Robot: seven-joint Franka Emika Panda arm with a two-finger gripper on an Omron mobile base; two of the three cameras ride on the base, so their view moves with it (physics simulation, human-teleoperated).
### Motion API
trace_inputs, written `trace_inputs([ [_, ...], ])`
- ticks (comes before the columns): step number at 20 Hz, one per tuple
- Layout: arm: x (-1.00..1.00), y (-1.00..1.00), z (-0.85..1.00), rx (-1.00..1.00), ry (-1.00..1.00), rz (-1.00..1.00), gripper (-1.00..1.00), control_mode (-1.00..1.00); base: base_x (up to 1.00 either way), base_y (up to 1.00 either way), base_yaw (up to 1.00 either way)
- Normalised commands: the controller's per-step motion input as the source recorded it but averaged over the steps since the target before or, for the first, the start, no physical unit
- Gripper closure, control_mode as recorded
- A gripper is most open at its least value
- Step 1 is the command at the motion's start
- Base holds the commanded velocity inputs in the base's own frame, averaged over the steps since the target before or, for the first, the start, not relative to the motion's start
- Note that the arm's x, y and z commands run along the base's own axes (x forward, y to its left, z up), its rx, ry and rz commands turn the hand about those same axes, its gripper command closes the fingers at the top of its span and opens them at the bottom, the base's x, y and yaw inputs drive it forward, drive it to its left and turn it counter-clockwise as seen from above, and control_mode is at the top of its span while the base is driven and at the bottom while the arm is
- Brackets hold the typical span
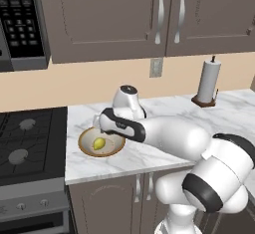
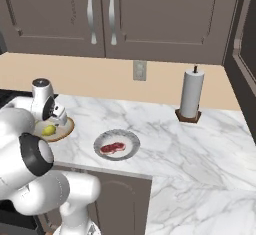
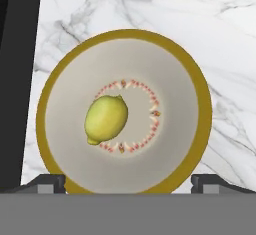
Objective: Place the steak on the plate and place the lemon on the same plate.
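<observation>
The lemon, yellow-green and oval, lies inside a tan bowl with a brown rim, a little left of the bowl's middle. My gripper hangs right above this bowl, open, its two dark fingertips standing wide apart with nothing between them. From the left base view the lemon rests in the bowl just below my hand. The steak, a red-pink slab, lies on the grey plate to the right of the bowl and the lemon.
A paper towel roll stands upright at the back of the marble counter. The stove borders the counter's left edge, close to the bowl. A microwave and wall cabinets hang above. My arm reaches across the counter's front.
</observation>
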Motion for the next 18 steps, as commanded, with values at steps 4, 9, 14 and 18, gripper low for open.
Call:
trace_inputs([
  [4, 0.0, 0.04, -0.11, 0.0, 0.05, 0.0, -1.0, -1.0, 0.0, 0.0, 0.0],
  [9, 0.01, 0.11, -0.21, 0.0, 0.02, 0.0, -1.0, -1.0, 0.0, 0.0, 0.0],
  [14, 0.03, 0.14, -0.27, -0.01, 0.01, 0.0, -1.0, -1.0, 0.0, 0.0, 0.0],
  [18, 0.16, 0.11, -0.22, 0.0, 0.01, 0.0, -1.0, -1.0, 0.0, 0.0, 0.0],
])
